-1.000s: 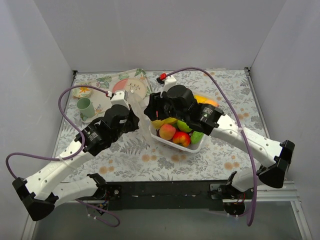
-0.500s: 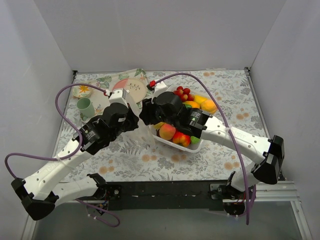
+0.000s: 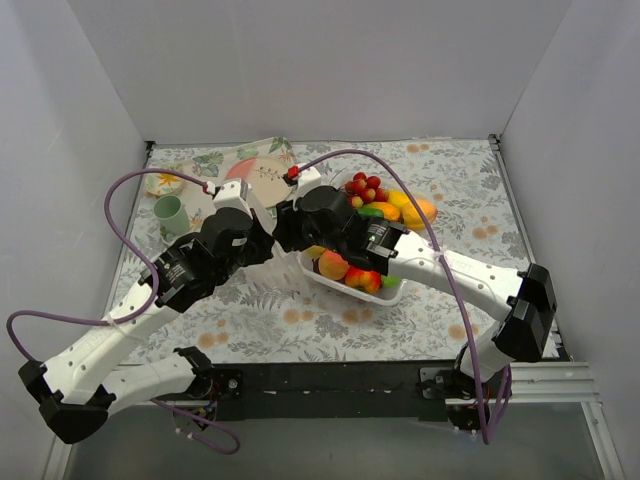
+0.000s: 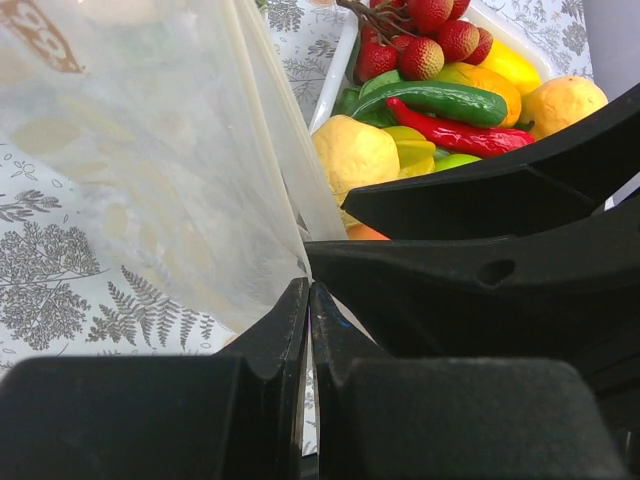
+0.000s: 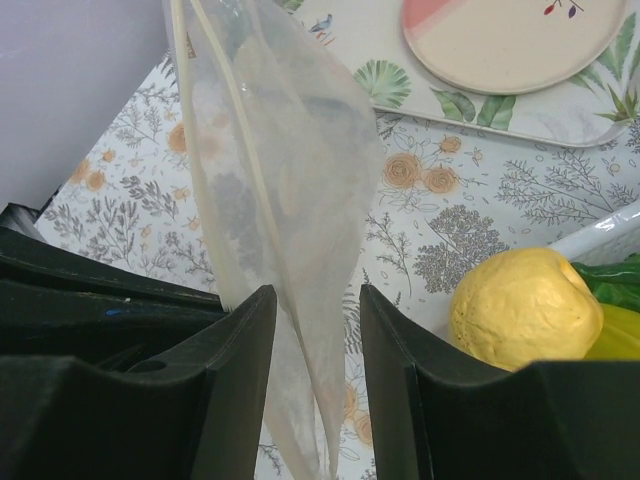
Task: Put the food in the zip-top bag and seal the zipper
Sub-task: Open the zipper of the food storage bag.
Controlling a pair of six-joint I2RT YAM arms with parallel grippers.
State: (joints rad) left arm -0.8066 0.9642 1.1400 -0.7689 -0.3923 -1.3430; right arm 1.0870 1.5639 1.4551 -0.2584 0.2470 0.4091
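Loading not begun: all the food in the white tray, filling and sealing outstanding. Holds the empty zip-top bag up just beside the tray, pinched between the pressed-together fingers of the left gripper and straddled by the spread right gripper (no contact evident). Confirms the pinch from the left wrist only; masked from above.

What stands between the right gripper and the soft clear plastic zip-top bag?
Nothing visible does. The soft clear plastic bag hangs between the open fingers of the right gripper, while the left gripper is shut on its edge.
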